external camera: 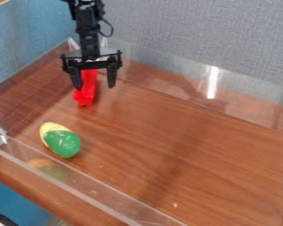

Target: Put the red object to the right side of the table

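Gripper [92, 78] pointing down, jaws spread wide, straddling upper end of red bar [87, 91], nothing clamped yet. Bar lies near table [191, 132] far-left corner, long axis running from back wall toward front-left. Right side well apart.

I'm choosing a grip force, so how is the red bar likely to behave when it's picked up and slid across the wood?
The red bar looks like a rigid plastic block, so probably stiff and light. Its flat, straight sides suggest it would slide rather than roll. The smooth surface may slip a little between the open tool fingers straddling it.
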Motion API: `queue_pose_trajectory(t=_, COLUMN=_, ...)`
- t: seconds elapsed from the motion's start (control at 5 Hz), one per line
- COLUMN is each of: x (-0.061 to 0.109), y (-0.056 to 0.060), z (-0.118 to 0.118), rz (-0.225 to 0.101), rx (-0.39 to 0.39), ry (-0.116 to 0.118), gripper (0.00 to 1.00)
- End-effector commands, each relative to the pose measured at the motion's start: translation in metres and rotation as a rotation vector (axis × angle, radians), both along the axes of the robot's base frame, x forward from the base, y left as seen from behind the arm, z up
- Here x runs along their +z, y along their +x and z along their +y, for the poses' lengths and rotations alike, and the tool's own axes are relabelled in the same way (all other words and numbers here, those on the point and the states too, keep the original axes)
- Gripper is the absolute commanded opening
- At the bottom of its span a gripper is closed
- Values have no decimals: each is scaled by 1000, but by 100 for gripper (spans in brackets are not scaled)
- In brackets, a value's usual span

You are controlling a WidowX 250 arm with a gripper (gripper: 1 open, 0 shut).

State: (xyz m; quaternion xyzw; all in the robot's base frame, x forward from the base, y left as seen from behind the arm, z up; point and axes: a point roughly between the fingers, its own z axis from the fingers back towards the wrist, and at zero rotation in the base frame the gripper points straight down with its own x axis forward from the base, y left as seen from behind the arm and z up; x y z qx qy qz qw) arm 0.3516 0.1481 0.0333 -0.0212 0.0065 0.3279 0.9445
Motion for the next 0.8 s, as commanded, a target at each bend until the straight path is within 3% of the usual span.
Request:
queue_pose_trajectory(t=0.0, x=-15, y=8, z=-13, rz=28, rx=-13, ry=-9, gripper=100)
queue_pose_trajectory(t=0.2, x=-10, y=9, z=-13, rz=32, rx=34, ry=-10, gripper=0)
queue_pose_trajectory(t=0.6, x=-21, y=-6, z=-13, rz=27, rx=63, ry=-14, gripper=0)
